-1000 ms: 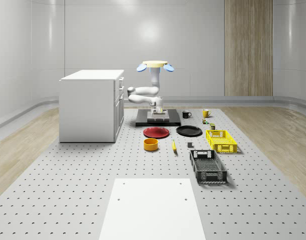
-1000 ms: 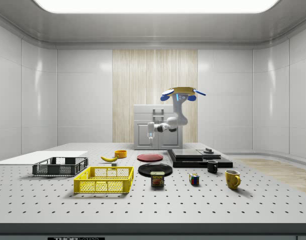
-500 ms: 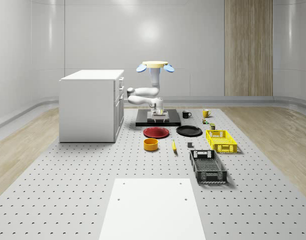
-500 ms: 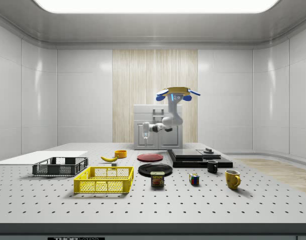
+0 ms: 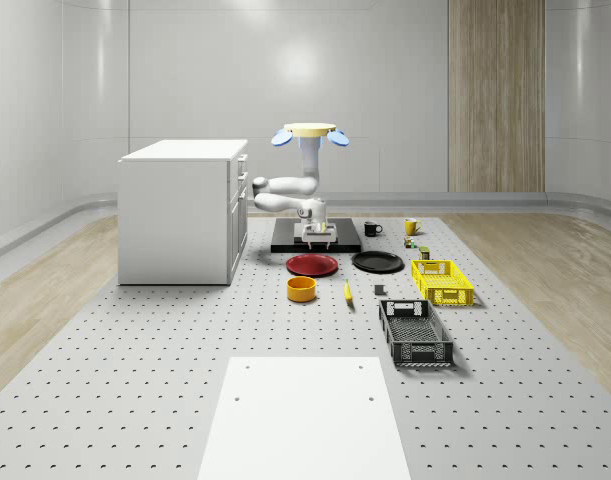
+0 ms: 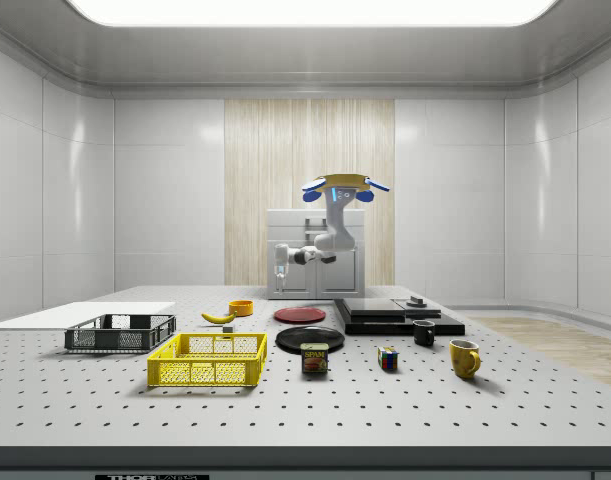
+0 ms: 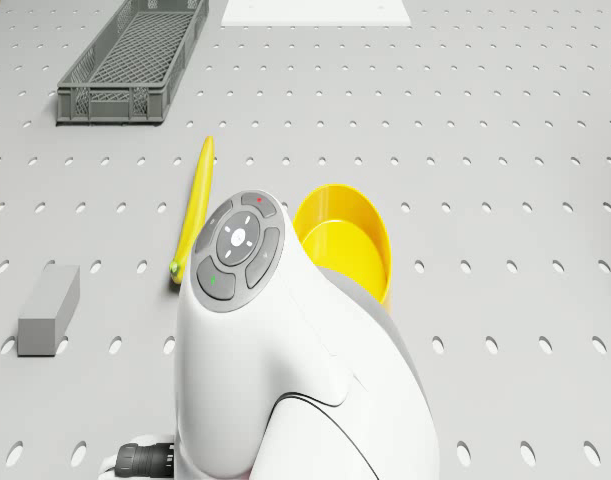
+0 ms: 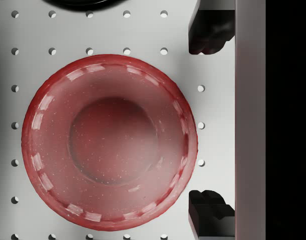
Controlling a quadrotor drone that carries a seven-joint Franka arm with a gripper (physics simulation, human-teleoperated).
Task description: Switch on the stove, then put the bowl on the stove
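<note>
The one label that can be read is on a small tin on the worktop, where yellow letters spell SPAM. The worktop is a pale grey slab dotted with regular rows of holes.

The bowl is a round, smooth, yellow-orange dish with upright walls, and it stands empty. It sits on the worktop just in front of a red plate and beside a banana, well apart from the stove. The stove is a flat, black, glossy rectangular slab behind the red plate. In the drone view the bowl peeps out from behind the white, rounded arm, with the banana and a grey block close by.

The drone hovers in the air about the stove's front edge. Its arm is folded downward, so the tool hangs low above the red plate. In the wrist view the tool is spread wide with nothing between its dark fingertips. The red plate lies below, shiny and shallow, with a ring of pale dashes round its rim.

A black plate lies to the red plate's right in the whole-scene view. Nearer the camera are a yellow mesh crate and a grey mesh crate. A white cabinet stands at that view's left.
</note>
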